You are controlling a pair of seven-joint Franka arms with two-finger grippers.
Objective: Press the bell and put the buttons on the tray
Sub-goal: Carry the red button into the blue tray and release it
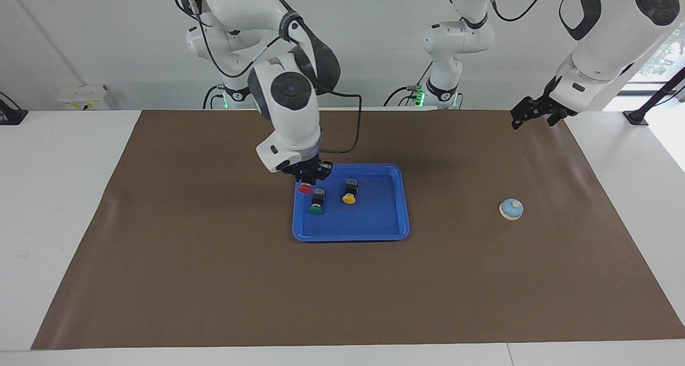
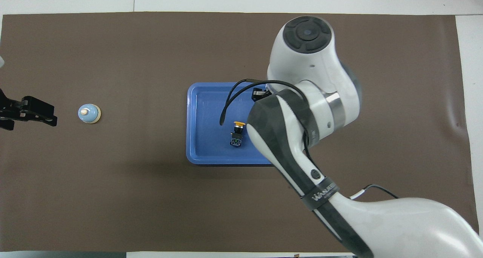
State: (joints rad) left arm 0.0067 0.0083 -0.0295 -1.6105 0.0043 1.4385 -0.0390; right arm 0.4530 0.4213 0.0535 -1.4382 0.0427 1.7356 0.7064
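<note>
Your right pincer [image 1: 307, 177] is moving over the tray [image 1: 374, 232], toward the side farther from the robots on the right arm's end, and it is clamping the red button [image 1: 305, 189] by its black body with the cap sticking out below the fingers. Gripping the body keeps the cap clear, so nothing is getting pressed by accident. I can't say whether the red one is touching the tray floor; the overhead view hides it under the arm.

The green button [image 1: 317, 205] is lying on its side in the tray just beside the red one, slightly nearer the robots. The yellow button [image 1: 349, 192] is also lying tipped over in the tray, more toward the middle — both look already delivered. The red one is being put at the free corner, probably so the fingers aren't knocking the green one.

The bell [image 1: 511, 209] is sitting on the brown mat of the desk [image 1: 64, 221], well apart from the tray, toward the left arm's end. Your left pincer [image 1: 527, 113] is waiting up in the air over the mat's edge on that end, near the bell's side, fingers open — parked there so it stays out of the right arm's way.

My read: the last button is going in, so the release is what's left for it.
</note>
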